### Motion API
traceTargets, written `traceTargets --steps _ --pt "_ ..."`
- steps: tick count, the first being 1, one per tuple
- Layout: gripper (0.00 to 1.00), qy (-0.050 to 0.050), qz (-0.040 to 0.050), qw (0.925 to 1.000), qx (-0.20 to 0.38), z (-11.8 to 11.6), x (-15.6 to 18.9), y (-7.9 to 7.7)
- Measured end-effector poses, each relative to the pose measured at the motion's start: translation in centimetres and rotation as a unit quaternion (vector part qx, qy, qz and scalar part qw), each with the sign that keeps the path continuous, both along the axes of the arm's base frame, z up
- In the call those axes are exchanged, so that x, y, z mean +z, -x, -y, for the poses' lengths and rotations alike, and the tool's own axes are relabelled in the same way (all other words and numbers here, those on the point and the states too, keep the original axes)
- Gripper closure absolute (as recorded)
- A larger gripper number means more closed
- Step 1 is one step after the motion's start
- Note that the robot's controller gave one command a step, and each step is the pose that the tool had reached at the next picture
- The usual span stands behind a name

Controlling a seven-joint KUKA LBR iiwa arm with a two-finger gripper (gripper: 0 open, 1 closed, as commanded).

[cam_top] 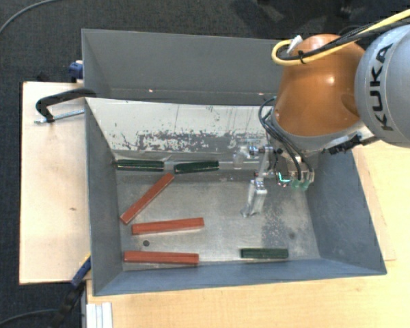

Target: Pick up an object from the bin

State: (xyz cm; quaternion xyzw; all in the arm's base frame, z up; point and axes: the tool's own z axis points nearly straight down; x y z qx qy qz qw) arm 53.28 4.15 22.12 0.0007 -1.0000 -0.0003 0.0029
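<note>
Approach step; nothing was seen gripped.
The gripper [254,202] was poised over the bin [212,203] floor, its opening not discernible; a dark green bar [264,253] lay at six o'clock, so a shift there was judged needed.

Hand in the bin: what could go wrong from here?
The hand hangs over bare floor of the bin, so grabbing there would likely catch nothing. A nearby dark green stick by the front wall lies flat and may slip. Two green sticks against the back wall look hard to get around.
</note>
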Motion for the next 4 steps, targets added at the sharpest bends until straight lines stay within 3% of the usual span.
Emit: traceTargets --steps 1,2,3,4 --pt "0.00 0.000 -0.0019 0.9999 -0.011 -6.5 -12.3 4.4" --pt "0.00 -0.001 0.0057 0.9980 0.062 -7.1 -15.1 -2.1" --pt "1.00 -0.001 0.0051 0.9981 0.062 -7.1 -15.0 -2.1" --pt "1.00 -0.001 0.0107 0.9984 0.055 -7.0 -0.3 -5.1"
